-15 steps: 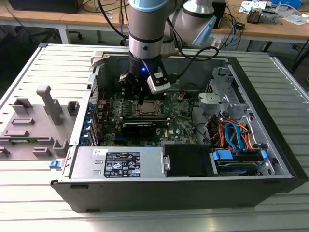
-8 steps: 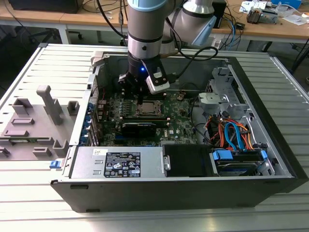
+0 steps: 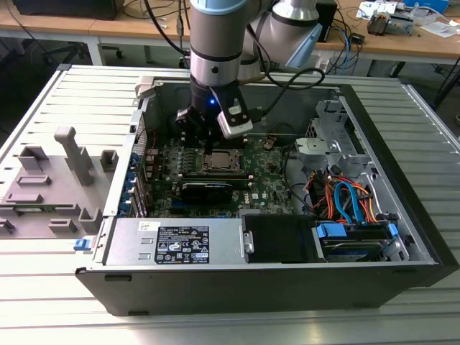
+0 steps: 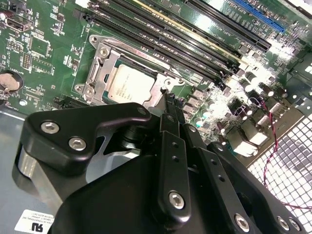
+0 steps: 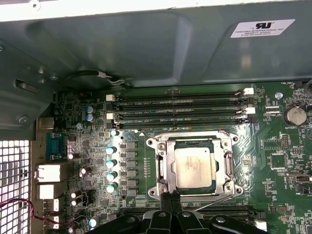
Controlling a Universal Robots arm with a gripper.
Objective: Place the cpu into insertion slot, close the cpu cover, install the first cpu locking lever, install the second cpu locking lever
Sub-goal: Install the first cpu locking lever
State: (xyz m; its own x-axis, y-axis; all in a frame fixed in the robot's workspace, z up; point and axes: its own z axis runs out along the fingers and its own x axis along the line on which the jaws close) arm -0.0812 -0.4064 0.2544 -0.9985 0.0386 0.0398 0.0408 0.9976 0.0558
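Silvery cpu (image 5: 193, 166) seated in insertion slot (image 5: 163, 181), cpu cover (image 5: 225, 168) framing it, so chip stays located. My gripper (image 5: 171, 201) at slot's 6 o'clock edge in first wrist view; fingers (image 4: 170, 105) pinched together, empty, tips at lever (image 5: 214, 203) wire.

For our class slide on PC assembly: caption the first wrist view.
Tool poised at the edge of the insertion slot, cpu seated under the closed cpu cover.

The small square silvery metal-topped cpu (image 5: 193, 167) sits framed by the thin silvery metal cpu cover (image 5: 163, 168) on the green circuit board (image 5: 278, 146) (speckled with tiny parts). The matte black end effector (image 4: 170, 105) bears silver screws.
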